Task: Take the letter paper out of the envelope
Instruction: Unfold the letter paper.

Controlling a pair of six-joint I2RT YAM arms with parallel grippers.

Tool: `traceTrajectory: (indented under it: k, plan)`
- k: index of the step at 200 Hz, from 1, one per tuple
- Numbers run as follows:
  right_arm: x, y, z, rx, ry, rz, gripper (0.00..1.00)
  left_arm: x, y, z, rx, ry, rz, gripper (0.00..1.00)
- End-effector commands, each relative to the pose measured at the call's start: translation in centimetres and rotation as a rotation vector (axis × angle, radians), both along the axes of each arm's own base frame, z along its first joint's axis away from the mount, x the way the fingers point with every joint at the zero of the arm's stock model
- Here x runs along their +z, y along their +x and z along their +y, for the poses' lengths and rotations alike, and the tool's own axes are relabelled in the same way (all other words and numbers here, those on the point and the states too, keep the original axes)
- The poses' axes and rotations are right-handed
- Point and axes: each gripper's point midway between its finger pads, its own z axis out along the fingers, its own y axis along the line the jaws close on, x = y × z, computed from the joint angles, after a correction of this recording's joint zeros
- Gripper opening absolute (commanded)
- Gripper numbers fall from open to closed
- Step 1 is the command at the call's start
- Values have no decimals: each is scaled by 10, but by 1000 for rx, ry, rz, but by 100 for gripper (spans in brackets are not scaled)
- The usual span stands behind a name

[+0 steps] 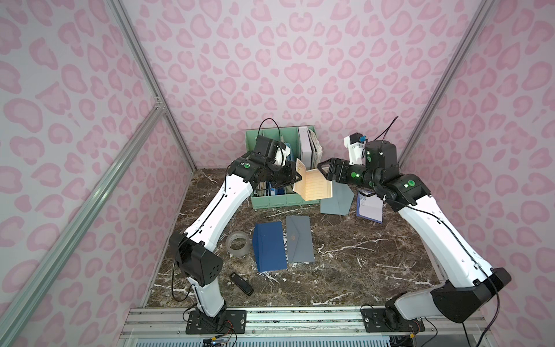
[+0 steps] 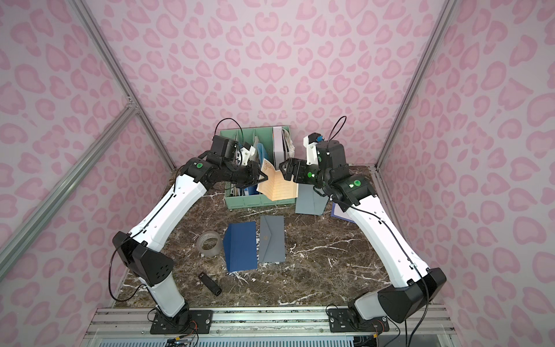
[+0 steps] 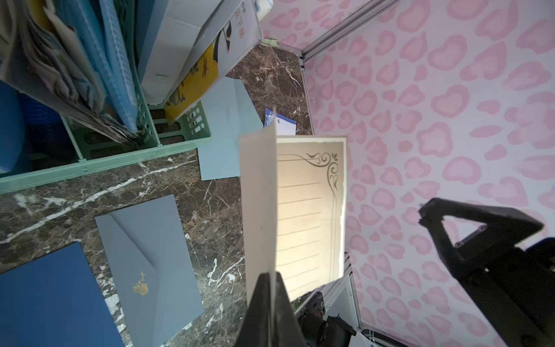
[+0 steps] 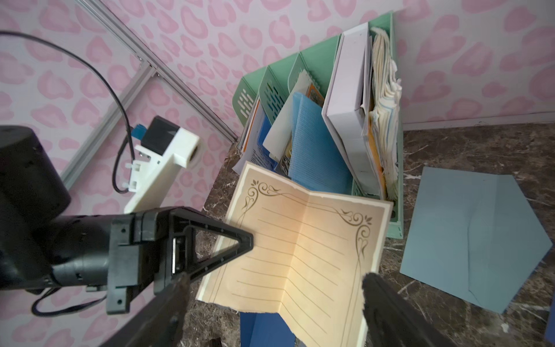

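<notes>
Letter paper [image 1: 313, 185]: cream, lined, scroll ornaments at the corners, half unfolded along one crease. It is held in the air over the far edge of the table [image 1: 360, 264], in front of the green file rack [image 1: 282, 202], and is outside every envelope. Left tool [image 1: 298, 178]: pressed together, pinching the paper's side edge. Right tool [image 1: 323, 172]: spread at the paper's opposite edge; contact cannot be told. Pale blue envelope [image 1: 336, 200]: flat on the table, flap open, just beside the rack's right end. Grey envelope [image 1: 300, 238] and dark blue envelope [image 1: 268, 246]: side by side at mid-table. Tape roll [image 1: 237, 244]: near the dark blue envelope, towards the table's left edge.
</notes>
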Motion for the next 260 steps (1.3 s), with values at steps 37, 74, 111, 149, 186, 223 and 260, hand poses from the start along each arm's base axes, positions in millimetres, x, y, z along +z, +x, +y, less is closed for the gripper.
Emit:
traceTrajectory:
  k: [37,74,111,149,186,223,260]
  plan:
    - [4,-1,-26,-23,166,14,86,51,23,12,140,-171,-97,0]
    - [17,-6,-27,31,365,37,87,83,49,17,235,-330,-132,0]
    - [19,1,-23,34,470,51,88,96,68,8,266,-448,-129,0]
    - [22,14,-20,6,566,27,87,108,73,1,277,-539,-116,0]
    - [31,31,-3,10,602,-10,83,109,69,-12,262,-594,-88,0]
    - [36,43,-5,-30,705,-21,77,115,64,-13,263,-639,-102,0]
    - [44,51,-6,-48,755,-37,69,119,61,-16,257,-716,-82,0]
